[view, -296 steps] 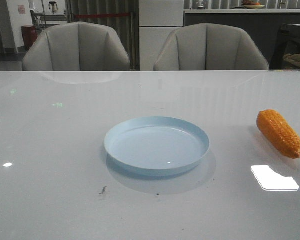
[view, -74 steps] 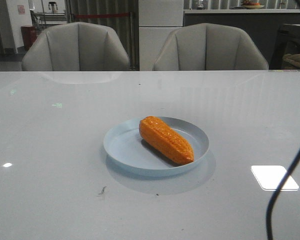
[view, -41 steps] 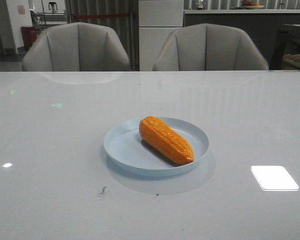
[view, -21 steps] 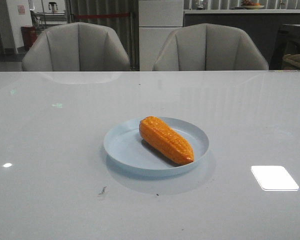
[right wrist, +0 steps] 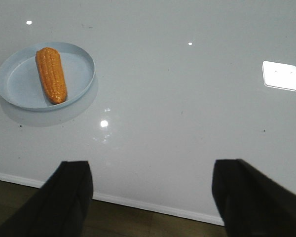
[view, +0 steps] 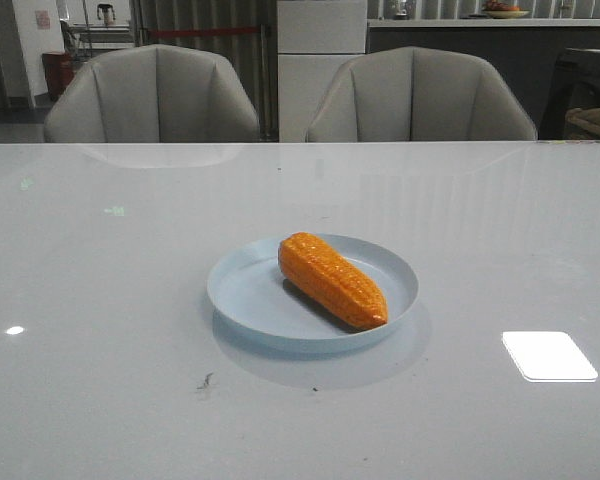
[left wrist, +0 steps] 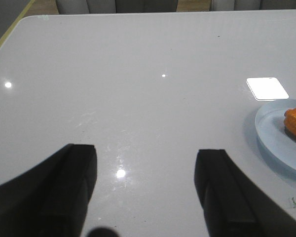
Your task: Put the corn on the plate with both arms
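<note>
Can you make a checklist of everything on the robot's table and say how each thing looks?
Surface: glossy white table, with bright light reflections and a few small dark specks near the plate.
Job's things: the orange corn lies on its side inside the pale blue plate, slanted, narrow tip toward the camera.
Clutter: nothing seen.
Grippers: left gripper open, empty, over bare table beside the plate; right gripper open, empty, above the table's near edge, away from the plate. Neither shows in the front view.
Cables: nothing seen.
Surroundings: two grey chairs behind the table, a counter farther back.
</note>
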